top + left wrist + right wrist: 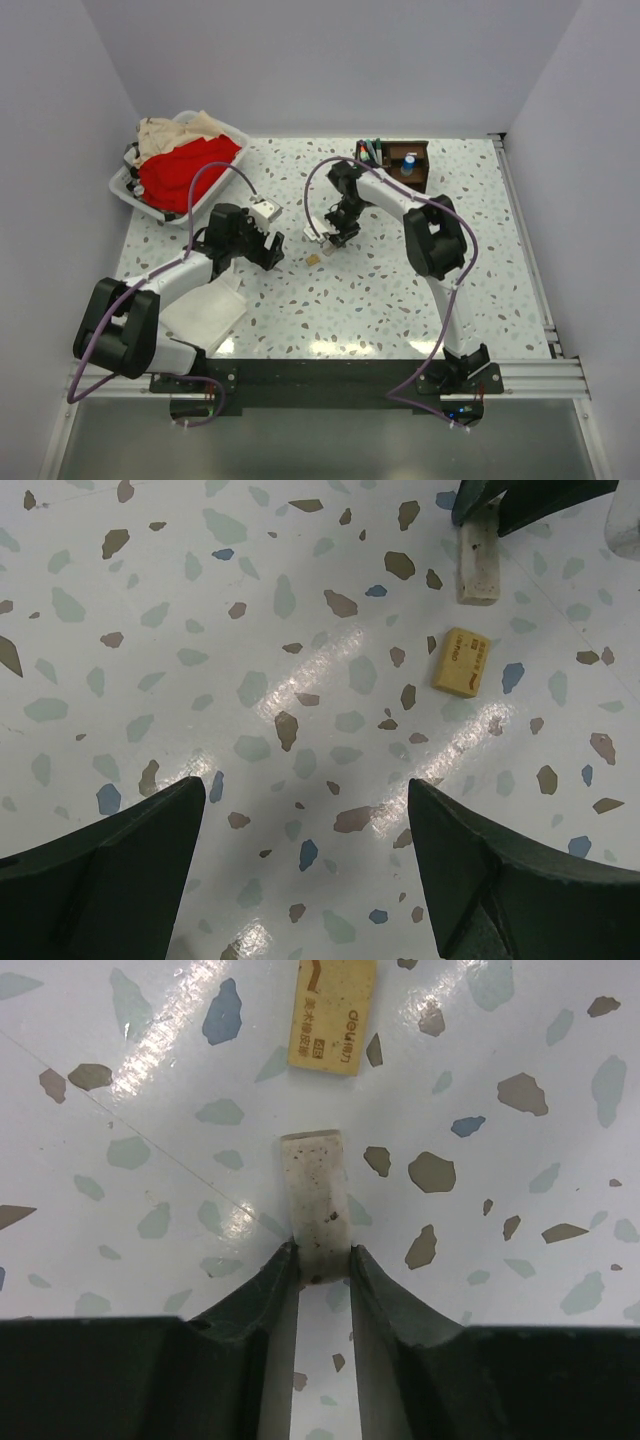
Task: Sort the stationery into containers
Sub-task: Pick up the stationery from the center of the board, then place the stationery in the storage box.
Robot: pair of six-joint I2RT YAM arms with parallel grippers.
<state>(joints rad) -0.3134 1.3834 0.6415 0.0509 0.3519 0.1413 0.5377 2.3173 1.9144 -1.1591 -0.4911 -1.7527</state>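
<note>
As seen from overhead, left of centre: left gripper point(262, 240), jaws spread wide, holding nothing. At centre: right gripper point(322, 1255), jaws pinched on one end of white eraser point(315, 1185); tan eraser point(335, 1015) just beside its free end, not touching. Upper right of centre: organizer point(418, 168), pens point(373, 150) standing inside.

We see a white basket point(122, 186) of red and beige clothes point(185, 168) beyond and left of the left tool point(268, 250), and a white folded cloth point(205, 310) near the table's front edge.
</note>
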